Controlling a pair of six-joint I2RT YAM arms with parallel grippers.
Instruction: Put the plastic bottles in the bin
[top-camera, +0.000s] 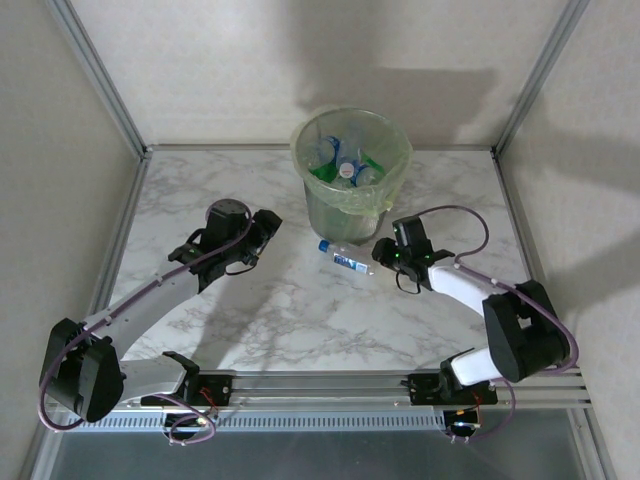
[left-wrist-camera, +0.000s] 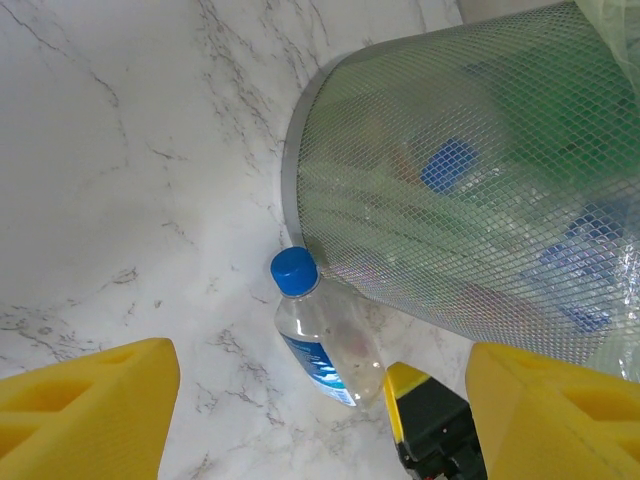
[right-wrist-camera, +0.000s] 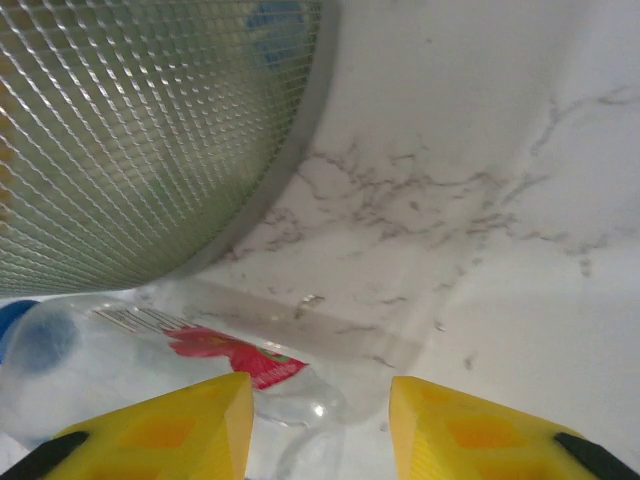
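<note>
**Clear plastic, feather-light: lone bottle beside the bin**

Thin-walled bottle (top-camera: 345, 258) with a blue cap (left-wrist-camera: 294, 271) lies on its side on the marble table (top-camera: 300, 310), just in front of the bin (top-camera: 345, 215). Looks empty to me, so light, squashy and slick. I'd pinch gently across the body. Looks like the right gripper (top-camera: 385, 255) is part open near its base end, while the left gripper (top-camera: 264, 231) hangs spread wide, holding nothing.

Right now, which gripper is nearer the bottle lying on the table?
Right. The right gripper is part open near the base end of the bottle; the left gripper sits open, apart from its cap end.
</note>
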